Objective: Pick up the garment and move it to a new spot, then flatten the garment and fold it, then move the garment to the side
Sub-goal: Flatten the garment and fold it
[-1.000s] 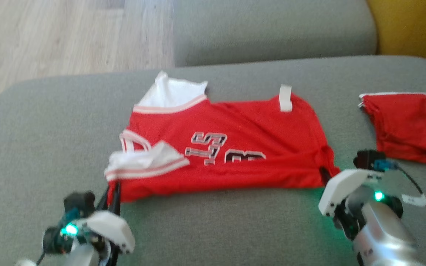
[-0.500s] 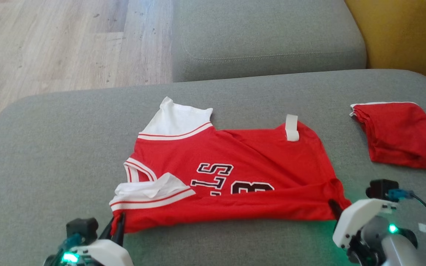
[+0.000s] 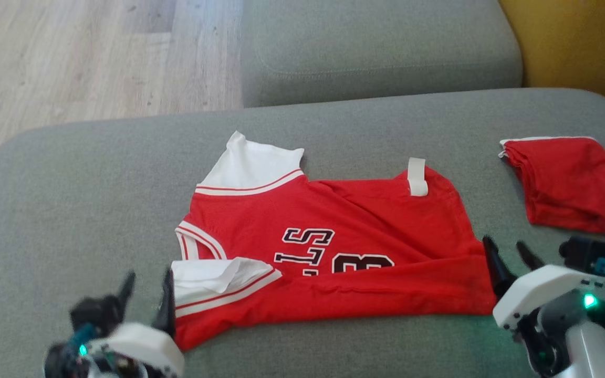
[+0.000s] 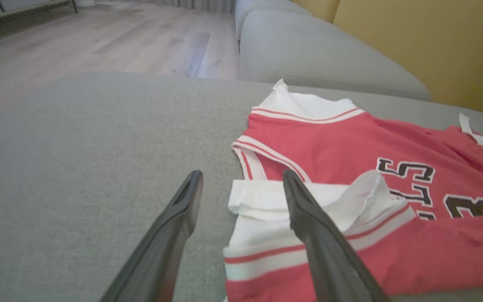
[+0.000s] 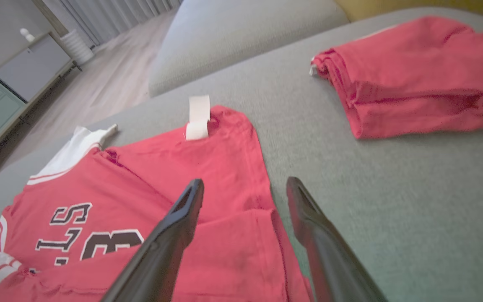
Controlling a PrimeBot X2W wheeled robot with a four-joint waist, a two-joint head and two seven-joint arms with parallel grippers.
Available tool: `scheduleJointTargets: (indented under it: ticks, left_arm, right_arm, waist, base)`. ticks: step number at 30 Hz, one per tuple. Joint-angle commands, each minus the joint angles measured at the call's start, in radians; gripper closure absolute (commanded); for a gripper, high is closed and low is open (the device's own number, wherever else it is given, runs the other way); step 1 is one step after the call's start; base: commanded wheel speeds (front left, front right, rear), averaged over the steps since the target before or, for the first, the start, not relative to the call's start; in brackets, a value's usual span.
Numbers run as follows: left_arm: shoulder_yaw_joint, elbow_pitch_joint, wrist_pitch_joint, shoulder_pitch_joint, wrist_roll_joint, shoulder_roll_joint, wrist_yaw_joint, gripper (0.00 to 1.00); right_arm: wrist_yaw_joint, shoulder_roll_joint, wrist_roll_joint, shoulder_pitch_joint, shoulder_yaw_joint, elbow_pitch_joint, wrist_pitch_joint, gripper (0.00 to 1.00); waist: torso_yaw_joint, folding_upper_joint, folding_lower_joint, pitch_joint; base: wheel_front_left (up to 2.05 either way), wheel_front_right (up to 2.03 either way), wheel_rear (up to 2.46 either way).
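Note:
The garment (image 3: 334,236) is a red jersey with white sleeves and black lettering. It lies spread on the grey sofa cushion (image 3: 71,199), its near strip folded over the lower part of the print. My left gripper (image 3: 148,278) stands open at its near left corner. In the left wrist view the left gripper (image 4: 242,174) has one finger over the white sleeve of the garment (image 4: 350,147). My right gripper (image 3: 503,244) is open at the near right corner. From the right wrist, the right gripper (image 5: 245,181) straddles the red edge of the garment (image 5: 162,176).
A second red garment (image 3: 570,184), folded, lies on the cushion to the right, also visible from the right wrist (image 5: 413,75). Another grey cushion (image 3: 376,47) sits behind. Wooden floor (image 3: 71,52) lies beyond the far left, with a yellow sofa cushion at the far right.
Both grippers were shut on the jersey's near corners and have opened, letting the cloth go. The jersey stays on the cushion. The head camera has shifted a little.

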Motion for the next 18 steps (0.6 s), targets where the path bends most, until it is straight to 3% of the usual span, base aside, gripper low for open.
scheduleJointTargets:
  ticks: [1,4,8,13,18]
  left_arm:
    - [0.052,-0.049,-0.034,-0.08,-0.006,0.021,0.004,0.0]
    - [0.073,-0.098,-0.102,-0.135,-0.006,0.029,-0.01,0.0]
    - [0.07,-0.127,-0.106,-0.238,0.005,0.051,-0.035,0.0]
    - [0.038,-0.076,-0.012,-0.46,0.023,0.1,-0.104,0.0]
    - [-0.01,0.084,0.149,-0.721,-0.006,0.142,-0.179,0.0]
  right_arm:
    - [-0.001,-0.004,-0.006,-0.048,0.027,-0.053,-0.033,0.0]
    - [-0.001,-0.003,-0.035,-0.083,0.039,-0.089,-0.113,0.0]
    - [-0.001,-0.005,-0.06,-0.15,0.056,-0.109,-0.178,0.0]
    - [-0.001,-0.034,-0.072,-0.266,0.095,-0.121,-0.216,0.0]
    - [-0.001,-0.066,-0.064,-0.396,0.14,-0.12,-0.227,0.0]
  waist:
    - [-0.001,-0.0001,0.0,0.007]
    - [-0.007,-0.0001,0.0,0.035]
    - [-0.019,-0.0001,0.0,0.102]
    - [-0.046,-0.0001,0.0,0.224]
    - [-0.088,-0.0001,0.0,0.343]
  base:
    - [0.0,0.0,0.0]
    - [0.0,0.0,0.0]
    - [0.0,0.0,0.0]
    - [0.0,0.0,0.0]
    - [0.0,0.0,0.0]
